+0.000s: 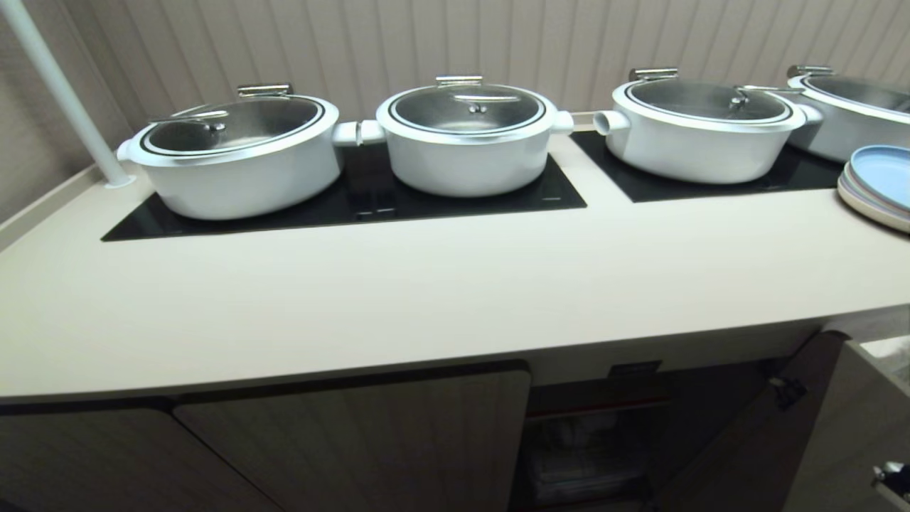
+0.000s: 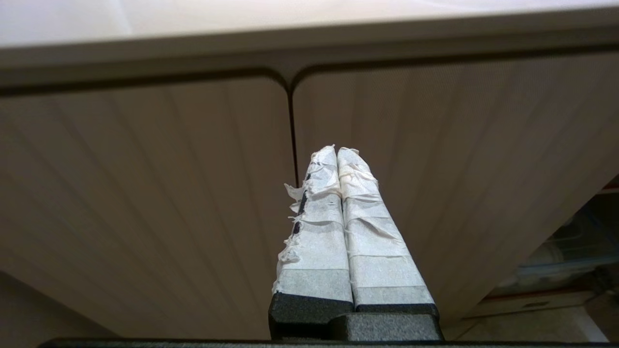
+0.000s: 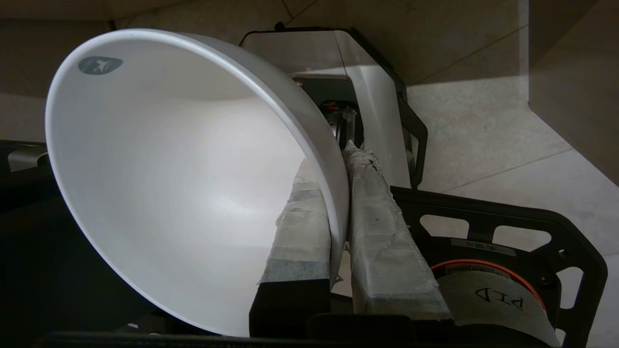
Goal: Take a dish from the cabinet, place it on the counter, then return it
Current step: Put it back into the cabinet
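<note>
The dish [image 3: 184, 183], a glossy white bowl, is tilted on its side in the right wrist view. My right gripper [image 3: 336, 159] is shut on its rim, one taped finger inside the bowl and one outside. It hangs low, over my own base and the floor tiles. The counter [image 1: 426, 299] runs across the head view. Below it is the cabinet [image 1: 355, 441], its right door [image 1: 746, 441] swung open on a dark shelf space [image 1: 590, 441]. My left gripper [image 2: 337, 151] is shut and empty, pointing at the closed ribbed doors [image 2: 145, 193].
Several white lidded pots [image 1: 466, 135] stand on black glass panels [image 1: 341, 203] at the back of the counter. A stack of pastel plates [image 1: 878, 181] sits at the counter's right end. A white pole [image 1: 64, 92] rises at the back left.
</note>
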